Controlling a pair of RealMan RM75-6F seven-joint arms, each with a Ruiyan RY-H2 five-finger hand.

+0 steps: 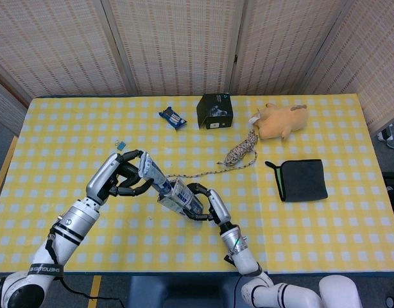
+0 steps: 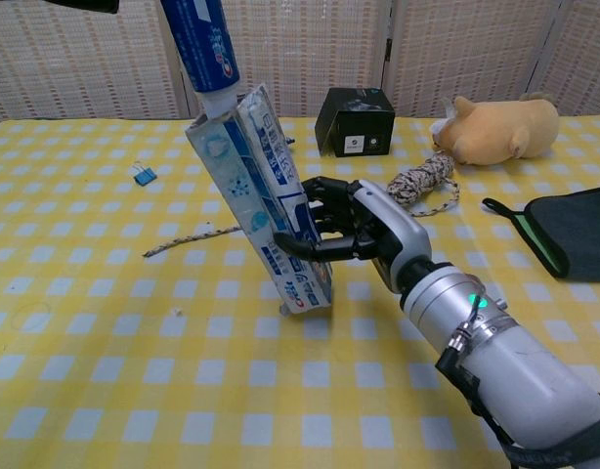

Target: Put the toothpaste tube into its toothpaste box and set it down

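My left hand [image 1: 123, 178] grips a blue and white toothpaste tube [image 1: 151, 174] above the table, cap end pointing down to the right. In the chest view the toothpaste tube [image 2: 202, 44] hangs from the top edge, and its white cap sits at the open top of the toothpaste box [image 2: 263, 200]. My right hand [image 2: 354, 227] holds that blue and white toothpaste box [image 1: 181, 199] tilted, open end up and toward the tube. My right hand [image 1: 206, 203] wraps the box's lower half. How far the cap reaches inside the box is hidden.
A braided rope [image 1: 239, 156] runs across the yellow checked table [image 1: 325, 212]. Behind it are a black box [image 1: 214, 110], a blue snack packet [image 1: 172, 117] and an orange plush toy [image 1: 282, 120]. A dark cloth [image 1: 302, 179] lies right, a small blue clip [image 2: 144, 175] left.
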